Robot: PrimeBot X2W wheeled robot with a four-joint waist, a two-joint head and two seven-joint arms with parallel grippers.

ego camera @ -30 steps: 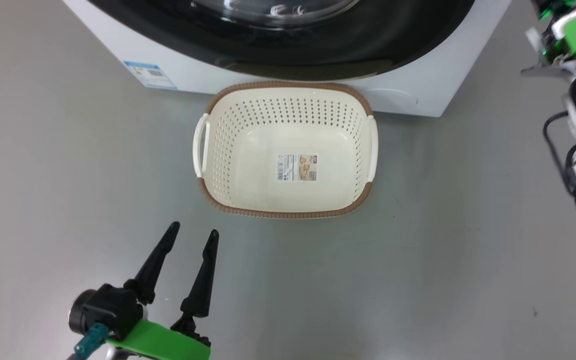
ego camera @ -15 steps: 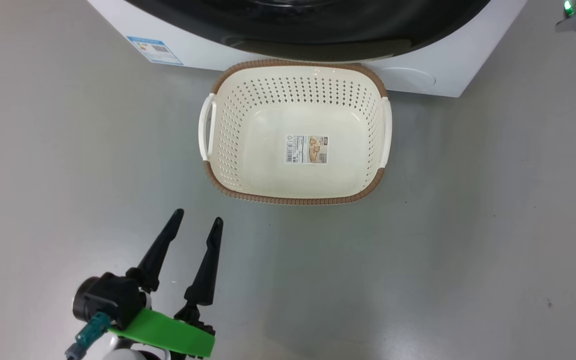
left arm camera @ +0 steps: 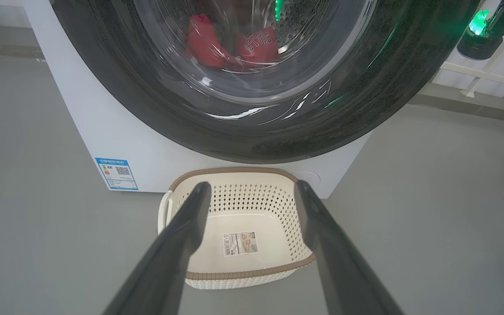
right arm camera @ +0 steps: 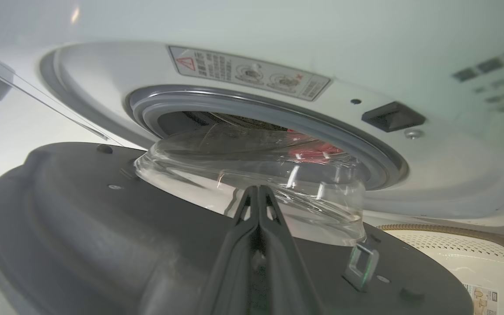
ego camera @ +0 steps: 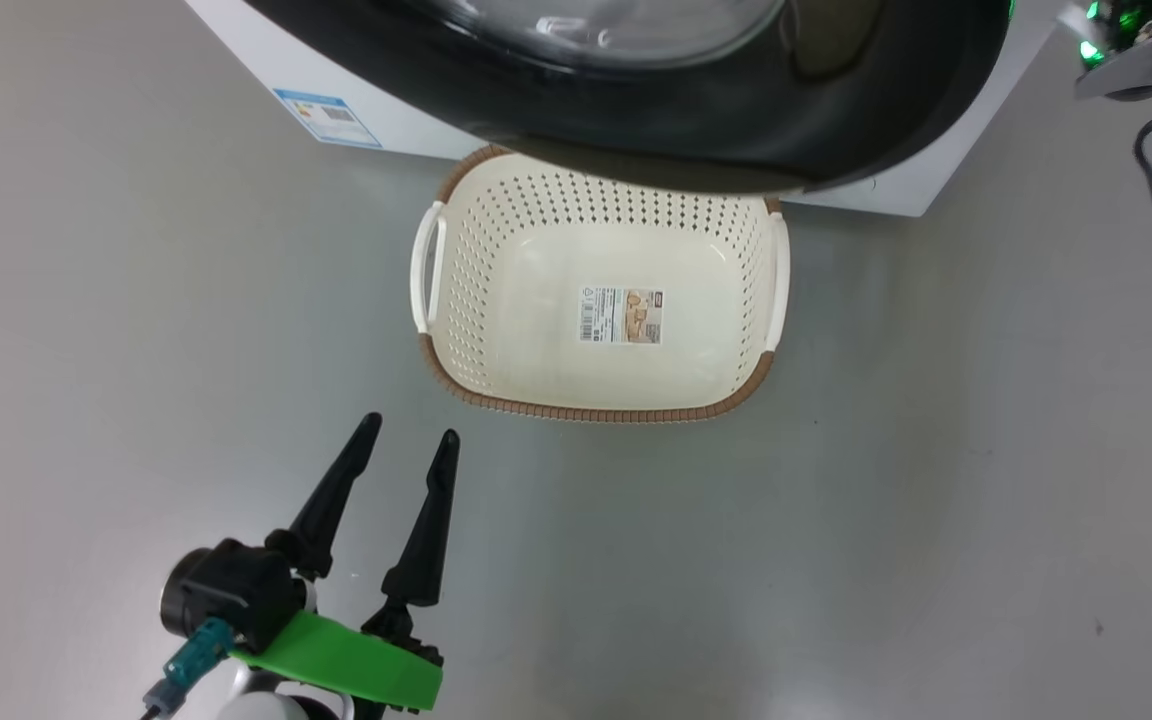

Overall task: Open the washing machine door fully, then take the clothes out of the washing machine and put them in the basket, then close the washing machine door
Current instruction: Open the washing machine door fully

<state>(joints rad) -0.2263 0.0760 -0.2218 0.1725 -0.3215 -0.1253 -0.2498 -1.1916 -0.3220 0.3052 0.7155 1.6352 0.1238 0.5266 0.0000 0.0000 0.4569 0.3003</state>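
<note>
Washing machine door has swung out, now overhanging the basket far rim, only ajar. Right pincer together at its inner side; left pincer apart, idle. Clothes in drum. Push steadily along hinge arc.

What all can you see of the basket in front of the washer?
The basket is cream plastic with diamond-perforated walls, a brown woven-look rim, white side handles and a sticker on its bottom. It stands upright and empty on the grey floor before the washing machine, its far edge beneath the black rim of the door.
</note>
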